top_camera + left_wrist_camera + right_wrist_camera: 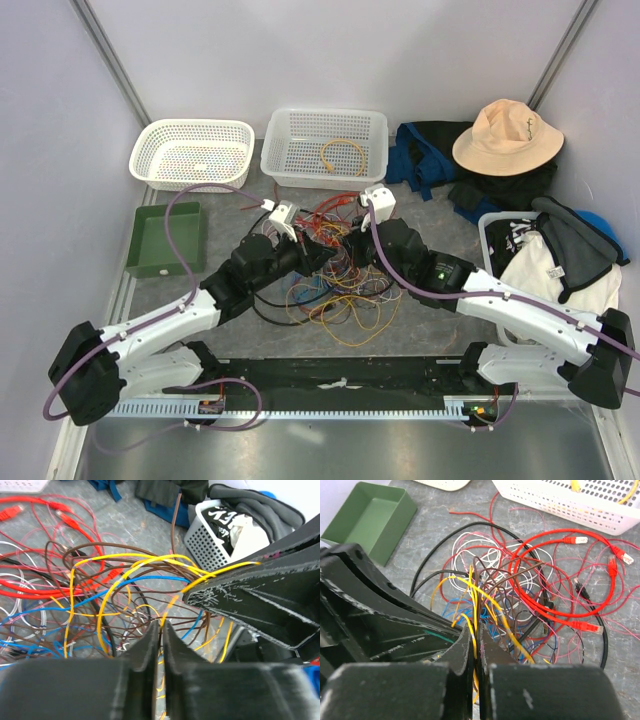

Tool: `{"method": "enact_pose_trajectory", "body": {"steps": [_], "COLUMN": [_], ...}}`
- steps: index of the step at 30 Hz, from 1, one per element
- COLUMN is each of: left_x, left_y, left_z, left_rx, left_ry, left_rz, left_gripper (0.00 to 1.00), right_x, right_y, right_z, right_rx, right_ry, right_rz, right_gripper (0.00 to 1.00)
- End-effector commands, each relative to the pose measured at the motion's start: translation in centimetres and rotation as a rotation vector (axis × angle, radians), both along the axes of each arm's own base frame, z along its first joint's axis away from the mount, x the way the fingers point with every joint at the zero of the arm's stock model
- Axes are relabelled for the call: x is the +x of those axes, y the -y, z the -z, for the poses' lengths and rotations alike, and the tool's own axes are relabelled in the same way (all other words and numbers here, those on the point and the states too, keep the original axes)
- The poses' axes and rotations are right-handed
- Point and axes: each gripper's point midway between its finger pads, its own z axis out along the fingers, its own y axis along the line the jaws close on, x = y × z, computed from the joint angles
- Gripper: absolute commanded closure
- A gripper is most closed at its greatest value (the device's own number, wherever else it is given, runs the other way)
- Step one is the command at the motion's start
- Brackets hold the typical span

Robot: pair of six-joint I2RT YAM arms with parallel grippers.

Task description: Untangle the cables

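Yellow wire (472,587) is nipped in the pressed-together jaws of the right gripper (475,645) and, it seems, the left gripper (161,632) too; the cables (335,285) lie heaped on the table (435,212) straight beneath both, neither arm nearer.

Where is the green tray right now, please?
Top view: the green tray sits far left, directly in front of the leftmost white basket.

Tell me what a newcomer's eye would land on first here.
A bright tangle of cables sprawls in the middle of the table. The left gripper and right gripper are each pinched shut on a yellow wire in it. A tan hat sits on dark clothes at the far right.
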Motion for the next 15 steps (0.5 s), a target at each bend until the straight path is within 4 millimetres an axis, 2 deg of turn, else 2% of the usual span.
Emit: {"method": "enact_pose_trajectory", "body": {"steps": [1,2,3,4,5,6,7,10,11,12,15], "left_x": [0.0,-0.1,-0.3,0.0,0.0,0.1,-0.1,0.2,0.2,0.1,0.3], "left_y": [0.5,0.3,-0.3,-0.9,-1.4,-1.8,-2.2,-3.5,-3.7,-4.0,-4.0], "left_z": [-4.2,-4.4,-6.2,-6.8,-6.4,-8.4,-9.6,-12.0,-12.6,-14.2,-16.5], "left_rx": [-0.082,-0.070,-0.087,-0.081,-0.039,-0.040,-0.036,0.019,0.033,0.033,0.040], "left_ry": [0.095,0.103,0.134,0.141,0.115,0.151,0.169,0.185,0.196,0.212,0.247], "left_rz": [0.028,0.025,0.011,-0.022,-0.038,-0.051,-0.055,-0.101,-0.106,-0.107,-0.111], "left_gripper": [0.98,0.98,0.98,0.98,0.98,0.98,0.98,0.98,0.98,0.98,0.98], "right_x": [0.0,-0.2,0.0,0.0,-0.2,-0.2,-0.1,-0.2,-0.3,-0.3,-0.6], "right_y": [0.7,1.3,1.7,2.1,2.6,3.0,3.4,4.7,5.2,5.5,5.7], "right_z": [-1.6,-1.7,-1.9,-2.0,-2.2,-2.2,-2.3,-2.2,-2.0,-2.1,-3.2], "right_rx": [0.050,0.046,0.042,0.032,0.023,0.012,-0.003,-0.057,-0.079,-0.087,-0.053], "right_ry": [0.037,0.041,0.049,0.057,0.059,0.061,0.070,0.075,0.068,0.071,0.087], "right_rz": [0.025,0.034,0.052,0.058,0.065,0.074,0.086,0.111,0.119,0.128,0.118], "right_gripper": [1.00,0.98,0.91,0.69,0.58,0.48,0.34,0.20,0.18,0.18,0.18]}}
